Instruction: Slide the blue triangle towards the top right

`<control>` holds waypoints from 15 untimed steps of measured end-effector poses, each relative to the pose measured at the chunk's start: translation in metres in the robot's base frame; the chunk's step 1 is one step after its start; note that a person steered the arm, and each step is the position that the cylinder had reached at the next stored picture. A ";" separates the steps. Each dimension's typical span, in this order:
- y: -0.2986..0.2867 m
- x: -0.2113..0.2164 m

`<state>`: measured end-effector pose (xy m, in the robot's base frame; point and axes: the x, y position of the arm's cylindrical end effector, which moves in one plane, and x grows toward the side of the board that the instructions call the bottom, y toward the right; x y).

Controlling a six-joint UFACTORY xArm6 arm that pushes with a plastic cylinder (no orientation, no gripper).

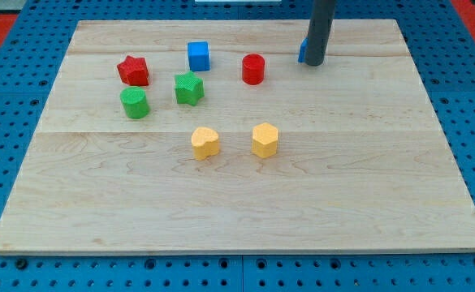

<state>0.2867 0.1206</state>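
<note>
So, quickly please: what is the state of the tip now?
No gripper, so nothing is held. My tip is against the mostly hidden blue triangle, on its right side.

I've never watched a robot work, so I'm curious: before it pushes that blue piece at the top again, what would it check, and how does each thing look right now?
1. My tip is at the small blue triangle block: ok, the block peeks out on the rod's left.
2. Contact between them: cannot tell, the rod hides most of the block.
3. Tip on the side suited to pushing toward the top right: not ok, it is on the block's right.
4. Room ahead on the pale wooden board: not ok, its top edge is close.
5. Red cylinder block out of the way: ok, apart on the view's left.
</note>
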 end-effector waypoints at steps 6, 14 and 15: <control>0.055 -0.036; 0.024 -0.076; 0.036 -0.075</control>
<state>0.2115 0.1563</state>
